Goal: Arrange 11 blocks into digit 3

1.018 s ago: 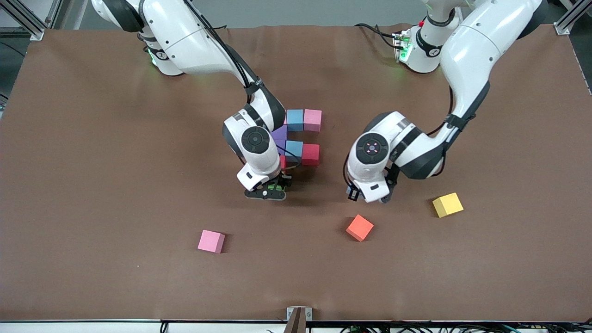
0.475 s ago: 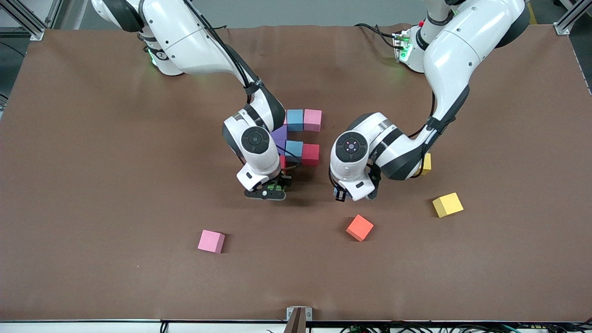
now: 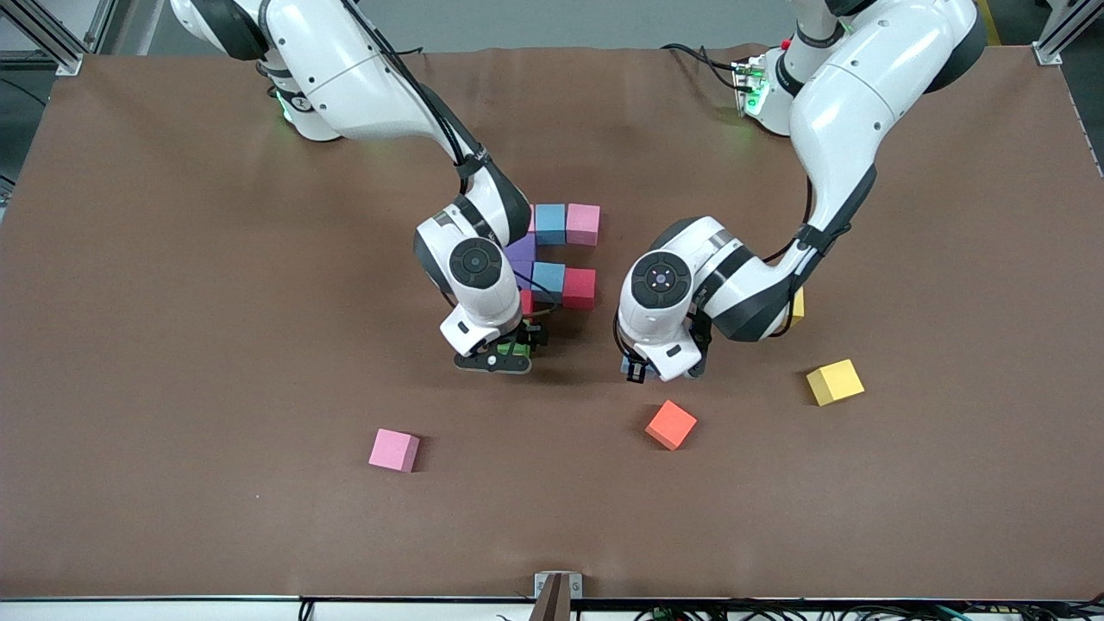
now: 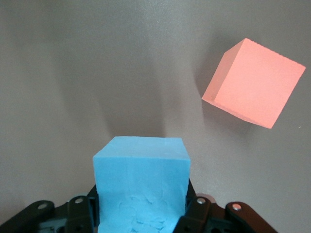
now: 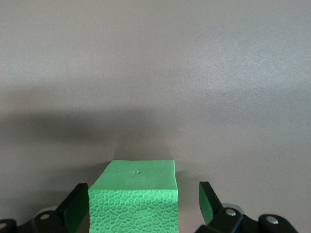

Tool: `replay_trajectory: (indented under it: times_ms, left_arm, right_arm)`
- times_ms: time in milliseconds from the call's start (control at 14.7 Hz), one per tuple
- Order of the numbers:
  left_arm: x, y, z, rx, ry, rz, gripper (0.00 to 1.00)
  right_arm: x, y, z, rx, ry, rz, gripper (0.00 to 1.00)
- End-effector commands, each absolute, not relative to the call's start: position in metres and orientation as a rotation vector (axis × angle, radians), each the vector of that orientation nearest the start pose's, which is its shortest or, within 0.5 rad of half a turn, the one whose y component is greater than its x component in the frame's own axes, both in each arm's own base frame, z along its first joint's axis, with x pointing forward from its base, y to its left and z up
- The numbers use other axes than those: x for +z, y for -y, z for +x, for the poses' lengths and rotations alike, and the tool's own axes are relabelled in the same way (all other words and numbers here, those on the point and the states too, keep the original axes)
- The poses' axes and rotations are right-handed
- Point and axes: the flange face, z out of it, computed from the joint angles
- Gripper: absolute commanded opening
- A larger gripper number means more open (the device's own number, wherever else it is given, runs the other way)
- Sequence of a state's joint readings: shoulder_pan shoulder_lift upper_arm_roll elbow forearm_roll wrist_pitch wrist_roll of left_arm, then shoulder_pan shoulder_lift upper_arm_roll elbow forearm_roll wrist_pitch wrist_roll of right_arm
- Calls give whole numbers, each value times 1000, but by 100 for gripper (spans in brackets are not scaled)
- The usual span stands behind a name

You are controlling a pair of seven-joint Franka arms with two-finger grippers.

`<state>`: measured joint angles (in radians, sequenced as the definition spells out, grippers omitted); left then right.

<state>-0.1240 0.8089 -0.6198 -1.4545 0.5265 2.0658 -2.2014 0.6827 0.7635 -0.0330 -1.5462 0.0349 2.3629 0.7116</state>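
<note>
The partly built digit 3 lies mid-table under the right arm: a light blue block (image 3: pixel 549 223), a pink one (image 3: pixel 583 223), a purple one (image 3: pixel 521 250), another light blue (image 3: pixel 548 280) and a red one (image 3: pixel 580 288). At the figure's end nearest the front camera, a green block (image 5: pixel 138 194) rests on the mat. My right gripper (image 5: pixel 144 201) stands open around it, with a gap at each finger. My left gripper (image 4: pixel 141 208) is shut on a light blue block (image 4: pixel 141 179), low over the mat beside the figure. An orange block (image 3: pixel 671 424) and a pink block (image 3: pixel 394 449) lie loose nearer the front camera.
Two yellow cubes sit toward the left arm's end: one (image 3: pixel 834 381) in the open, one (image 3: pixel 797 305) half hidden by the left arm. The brown mat (image 3: pixel 216 345) covers the table. The right arm's wrist hides part of the figure.
The right gripper has opened and let go of the green block. The left arm has carried its light blue block toward the figure and a little toward the orange block.
</note>
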Motion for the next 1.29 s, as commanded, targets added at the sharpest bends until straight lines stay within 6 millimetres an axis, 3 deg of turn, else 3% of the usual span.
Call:
replay_trajectory:
  times_ms: [0,136,339,543,814,1018,1221]
  left_arm:
    - [264,401,598,-9,1959,-2432,46]
    - [261,407,599,2,2001,-2416,46]
    - [257,431,600,23,2172,-2330,46]
    - [246,449,597,-14,2232,-2326,46]
    - [232,469,584,-1,2257,-2334,46]
    - [221,486,575,26,2277,-2331,46]
    - [214,499,567,48,2280,-2364,46]
  right_arm:
    - [213,-430,561,-52,-120,-3094,100]
    - [217,-429,562,-55,-117,-3092,100]
    - [248,-420,574,-40,-155,-3087,100]
    - [281,-411,587,6,-195,-3083,100]
    - [332,-338,621,37,-190,-3095,100]
    - [377,-249,653,9,-367,-3079,100]
    - [410,-188,662,25,-389,-3084,100]
